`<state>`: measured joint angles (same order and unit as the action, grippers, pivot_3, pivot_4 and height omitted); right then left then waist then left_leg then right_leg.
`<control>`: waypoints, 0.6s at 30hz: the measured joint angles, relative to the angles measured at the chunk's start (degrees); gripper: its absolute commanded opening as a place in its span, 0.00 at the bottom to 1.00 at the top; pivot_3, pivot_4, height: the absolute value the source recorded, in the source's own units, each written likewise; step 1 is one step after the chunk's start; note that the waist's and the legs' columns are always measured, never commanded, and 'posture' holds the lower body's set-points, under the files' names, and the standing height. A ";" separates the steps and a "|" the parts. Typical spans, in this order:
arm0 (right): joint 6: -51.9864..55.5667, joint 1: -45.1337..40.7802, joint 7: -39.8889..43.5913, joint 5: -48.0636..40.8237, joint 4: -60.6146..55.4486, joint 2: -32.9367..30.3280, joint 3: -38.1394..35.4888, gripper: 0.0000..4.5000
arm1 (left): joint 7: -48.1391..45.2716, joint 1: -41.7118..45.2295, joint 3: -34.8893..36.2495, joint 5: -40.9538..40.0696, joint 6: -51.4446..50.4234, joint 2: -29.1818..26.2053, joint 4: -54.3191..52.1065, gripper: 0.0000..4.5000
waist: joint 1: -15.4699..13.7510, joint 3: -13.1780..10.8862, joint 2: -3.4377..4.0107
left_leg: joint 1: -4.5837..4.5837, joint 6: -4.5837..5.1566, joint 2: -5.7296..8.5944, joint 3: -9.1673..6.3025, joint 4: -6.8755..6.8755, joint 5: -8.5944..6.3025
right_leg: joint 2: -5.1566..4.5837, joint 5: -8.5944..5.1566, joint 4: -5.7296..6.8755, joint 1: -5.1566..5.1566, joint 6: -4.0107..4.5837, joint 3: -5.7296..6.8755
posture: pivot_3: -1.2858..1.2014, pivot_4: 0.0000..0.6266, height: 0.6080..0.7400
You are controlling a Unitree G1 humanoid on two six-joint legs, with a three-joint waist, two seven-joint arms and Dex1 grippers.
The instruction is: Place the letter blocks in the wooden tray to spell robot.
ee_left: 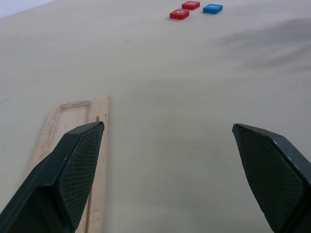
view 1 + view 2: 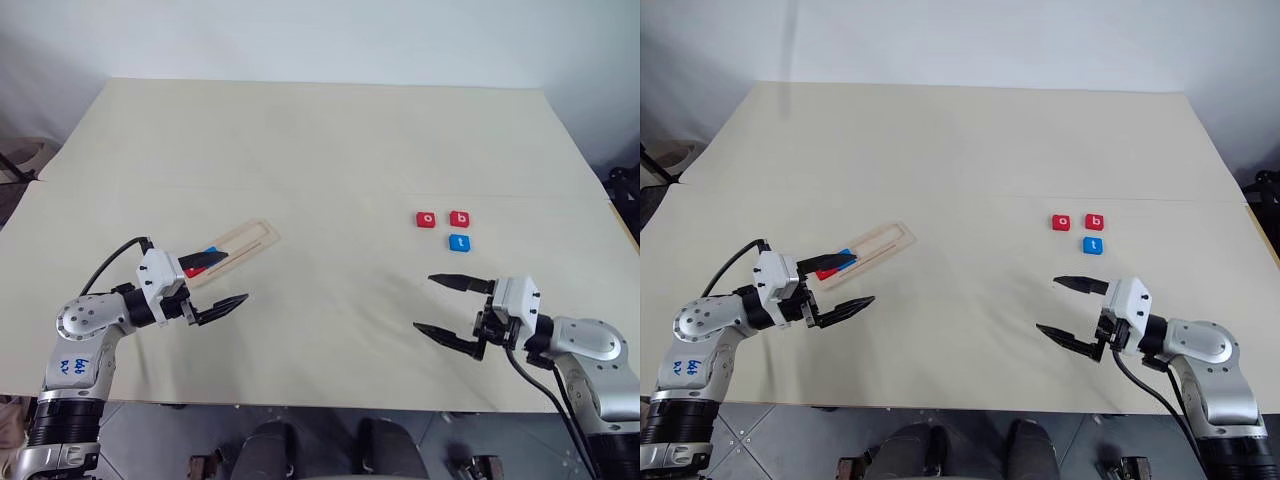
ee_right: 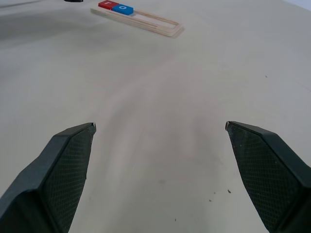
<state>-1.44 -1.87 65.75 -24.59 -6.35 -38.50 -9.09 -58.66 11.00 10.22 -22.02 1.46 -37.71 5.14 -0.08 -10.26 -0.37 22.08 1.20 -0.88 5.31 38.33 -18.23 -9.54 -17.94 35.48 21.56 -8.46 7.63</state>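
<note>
The wooden tray (image 2: 246,240) lies slanted on the left half of the table, with a red block (image 3: 106,4) marked r and a blue block (image 3: 124,8) marked o at its near end. Three loose blocks sit at the right: a red o (image 2: 426,218), a red b (image 2: 459,218) and a blue t (image 2: 459,242) just in front of the b. My left gripper (image 2: 238,277) hovers open beside the tray's near end, one finger crossing over the two seated blocks. Well in front of the loose blocks, my right gripper (image 2: 423,302) is open and holds nothing.
The pale table (image 2: 320,150) has a seam running across its middle, and its front edge lies close under both arms. A wide bare stretch separates the tray from the loose blocks. Dark gear (image 2: 622,185) stands off the table's right side.
</note>
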 measured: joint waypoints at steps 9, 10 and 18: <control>0.36 -2.57 -0.41 -0.03 0.07 1.25 1.78 1.00 | 4.85 -7.65 5.87 -1.85 -2.41 0.09 -3.65 1.00 | 0.51 0.00 0.00 | -0.06 -0.01 -0.07 0.00 -0.07 0.00 | 0.05 -0.01 0.01 0.01 0.01 -0.02 | 0.52 0.24 1.00; 0.41 -3.17 -0.45 -0.02 0.08 1.73 2.45 1.00 | 6.02 -9.68 7.60 -2.17 -2.46 0.56 -4.04 1.00 | 0.54 0.00 0.00 | -0.06 -0.01 -0.10 0.00 -0.07 0.00 | 0.05 -0.01 0.00 0.01 0.01 -0.02 | 0.52 0.24 1.00; 2.24 -7.79 -1.91 -0.80 -3.59 6.17 7.64 1.00 | 17.02 -22.89 22.10 -3.75 -0.18 7.39 -4.61 1.00 | -0.03 0.04 -0.07 | -0.03 0.01 -0.27 -0.04 -0.03 -0.02 | -0.04 0.00 -0.02 -0.01 0.01 -0.01 | 0.52 0.24 1.00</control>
<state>0.81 -9.65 63.83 -25.39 -9.94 -32.33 -1.44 -41.64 -11.90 32.32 -25.77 1.28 -30.32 0.53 -0.12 -10.22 -0.44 22.05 1.21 -1.14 5.27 38.30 -18.26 -9.58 -17.94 35.46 21.55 -8.46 7.62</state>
